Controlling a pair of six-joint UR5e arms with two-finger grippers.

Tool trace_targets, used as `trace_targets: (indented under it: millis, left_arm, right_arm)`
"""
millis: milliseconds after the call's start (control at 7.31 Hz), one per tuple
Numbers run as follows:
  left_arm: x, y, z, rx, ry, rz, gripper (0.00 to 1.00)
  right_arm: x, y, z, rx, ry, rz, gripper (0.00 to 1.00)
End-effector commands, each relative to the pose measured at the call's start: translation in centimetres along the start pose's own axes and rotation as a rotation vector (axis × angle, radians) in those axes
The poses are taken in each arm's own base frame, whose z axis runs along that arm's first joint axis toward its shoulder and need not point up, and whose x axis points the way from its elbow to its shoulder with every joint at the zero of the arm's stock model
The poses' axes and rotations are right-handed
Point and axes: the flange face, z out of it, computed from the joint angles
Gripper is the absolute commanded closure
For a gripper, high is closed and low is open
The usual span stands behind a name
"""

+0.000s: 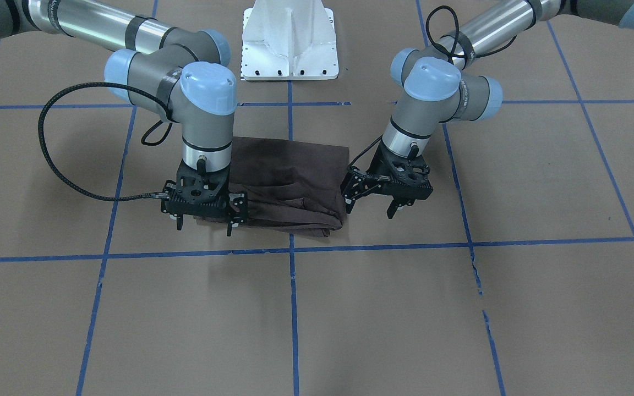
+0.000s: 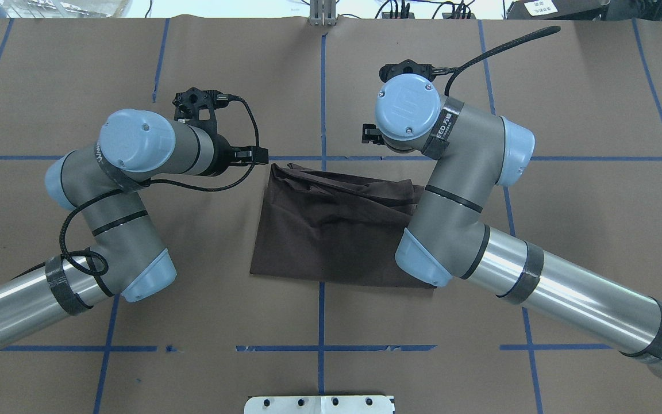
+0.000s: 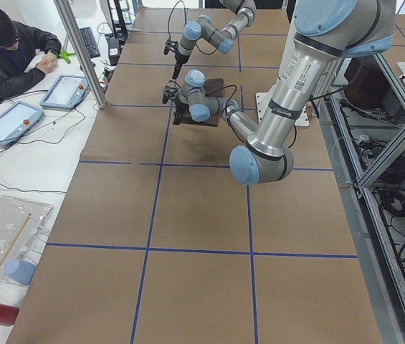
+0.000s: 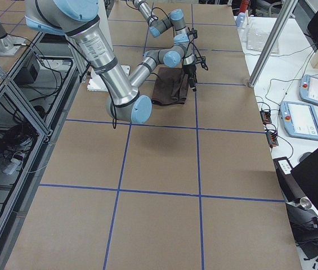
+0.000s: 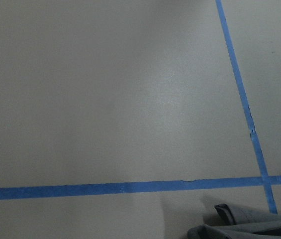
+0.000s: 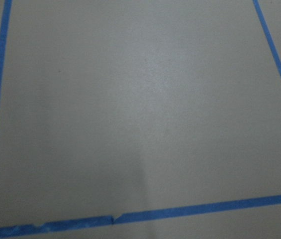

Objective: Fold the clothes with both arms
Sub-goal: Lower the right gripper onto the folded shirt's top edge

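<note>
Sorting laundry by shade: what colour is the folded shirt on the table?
The shirt is dark brown, clearest in the overhead view.

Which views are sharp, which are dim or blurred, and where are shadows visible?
Front-facing view: sharp, evenly lit, only faint shadows on the table around the T-shirt. Left wrist view: dim, and the shirt corner looks grey, not brown. Right wrist view: soft focus, the blue tape has fuzzy edges.
</note>
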Motion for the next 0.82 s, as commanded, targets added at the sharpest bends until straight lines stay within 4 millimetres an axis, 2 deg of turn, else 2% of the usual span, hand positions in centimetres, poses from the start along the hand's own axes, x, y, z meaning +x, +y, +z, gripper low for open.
trace_targets:
  millis: [0, 137, 274, 410, 547, 684]
  left_arm:
    - [0.0, 0.0, 0.1, -0.001, -0.001, 0.002, 0.0]
    - [0.0, 0.0, 0.0, 0.0, 0.0, 0.001, 0.0]
    - [0.0, 0.0, 0.0, 0.0, 0.0, 0.001, 0.0]
    - [-0.1, 0.0, 0.1, -0.001, -0.001, -0.001, 0.0]
    - [-0.1, 0.0, 0.1, -0.001, -0.001, -0.001, 0.0]
    - [-0.1, 0.0, 0.1, -0.001, -0.001, -0.003, 0.0]
  right_arm:
    - [-1.2, 6.4, -1.5, -0.009, -0.042, 0.016, 0.0]
    - [-0.9, 9.6, -0.9, 0.04, -0.024, -0.023, 0.0]
    - [-0.1, 11.2, 0.0, 0.033, -0.009, -0.038, 0.0]
    - [0.4, 12.1, 0.8, 0.022, 0.006, -0.044, 0.0]
    - [0.6, 12.2, 1.0, 0.029, 0.014, -0.046, 0.02]
    - [0.5, 12.6, 1.2, 0.033, 0.017, -0.054, 0.17]
